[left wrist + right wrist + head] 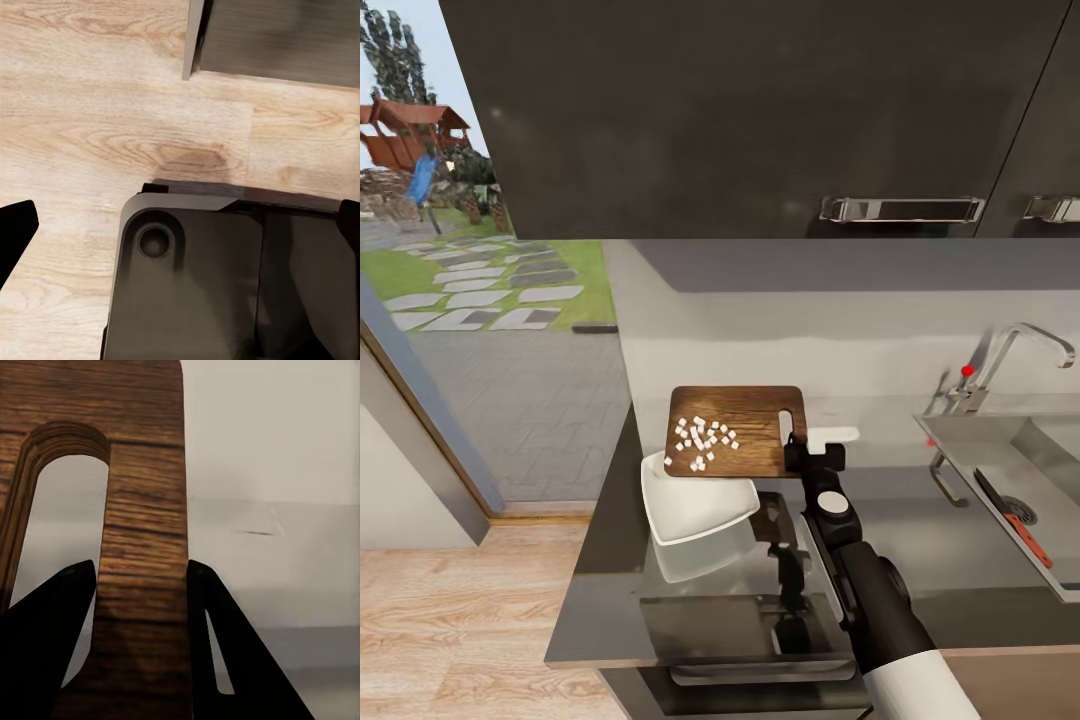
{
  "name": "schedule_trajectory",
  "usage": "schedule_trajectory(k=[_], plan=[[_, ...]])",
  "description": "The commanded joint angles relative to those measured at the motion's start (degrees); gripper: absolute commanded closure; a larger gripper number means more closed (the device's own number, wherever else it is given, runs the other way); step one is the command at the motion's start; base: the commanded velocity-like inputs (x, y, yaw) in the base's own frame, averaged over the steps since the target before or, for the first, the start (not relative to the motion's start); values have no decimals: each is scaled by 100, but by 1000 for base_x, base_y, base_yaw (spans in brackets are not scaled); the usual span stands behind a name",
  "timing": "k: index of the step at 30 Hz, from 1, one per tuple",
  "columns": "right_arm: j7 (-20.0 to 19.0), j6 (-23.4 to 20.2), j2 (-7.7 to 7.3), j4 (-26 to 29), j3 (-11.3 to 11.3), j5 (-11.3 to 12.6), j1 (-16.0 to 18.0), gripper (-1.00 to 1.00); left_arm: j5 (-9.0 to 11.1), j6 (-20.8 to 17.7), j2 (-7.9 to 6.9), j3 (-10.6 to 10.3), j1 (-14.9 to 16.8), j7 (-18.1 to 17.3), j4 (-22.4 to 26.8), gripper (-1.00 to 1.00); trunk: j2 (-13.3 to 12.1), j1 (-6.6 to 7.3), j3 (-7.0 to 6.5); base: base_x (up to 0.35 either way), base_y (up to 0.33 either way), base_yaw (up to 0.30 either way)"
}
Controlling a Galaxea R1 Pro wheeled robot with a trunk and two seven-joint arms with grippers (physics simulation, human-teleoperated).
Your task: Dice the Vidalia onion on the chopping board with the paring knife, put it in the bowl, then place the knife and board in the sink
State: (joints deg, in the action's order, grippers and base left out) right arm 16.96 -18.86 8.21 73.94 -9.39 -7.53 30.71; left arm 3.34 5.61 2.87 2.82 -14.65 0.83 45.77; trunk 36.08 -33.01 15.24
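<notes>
The right end effector (pixel 792 440) is clamped on the slotted end of the chopping board (pixel 735 430), held above the bench with one corner over the bowl (pixel 695 500). Diced onion (pixel 702 440) sits on it; tipping comes next. The paring knife (pixel 1015 515) lies in the sink (pixel 960 455).

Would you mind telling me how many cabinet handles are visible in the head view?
2: one full steel bar handle on the upper cabinet above the counter, and a second handle cut off at the picture's right edge. Others may lie outside the picture.
</notes>
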Motion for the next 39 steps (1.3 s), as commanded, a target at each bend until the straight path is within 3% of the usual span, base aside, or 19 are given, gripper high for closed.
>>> schedule_trajectory(k=[1, 14, 21, 35, 39], plan=[[18, -51, -2, 3, -10, -65, 5, 100, 35, 7, 3, 6, -2, 5, 5, -100, 7, -2, 7, 0, 0, 0], [24, 61, -3, -5, -16, -68, 5, 100, 35, 10, 3, 4, -2, 5, 6, -100, 7, -2, 7, 27, 12, 0], [26, 166, -3, -76, -19, -247, 5, 100, 35, 10, 2, 5, -2, 5, 10, -100, 7, -2, 7, 39, 31, 0], [35, 282, -2, -192, -19, -275, 5, 100, 35, 11, 2, 2, -2, 5, 11, -100, 7, -2, 7, 0, 0, 0], [35, 554, -3, -354, -13, -281, 4, 100, 35, 10, 2, 0, -2, 5, 11, -100, 7, -2, 7, 0, 0, 0]])
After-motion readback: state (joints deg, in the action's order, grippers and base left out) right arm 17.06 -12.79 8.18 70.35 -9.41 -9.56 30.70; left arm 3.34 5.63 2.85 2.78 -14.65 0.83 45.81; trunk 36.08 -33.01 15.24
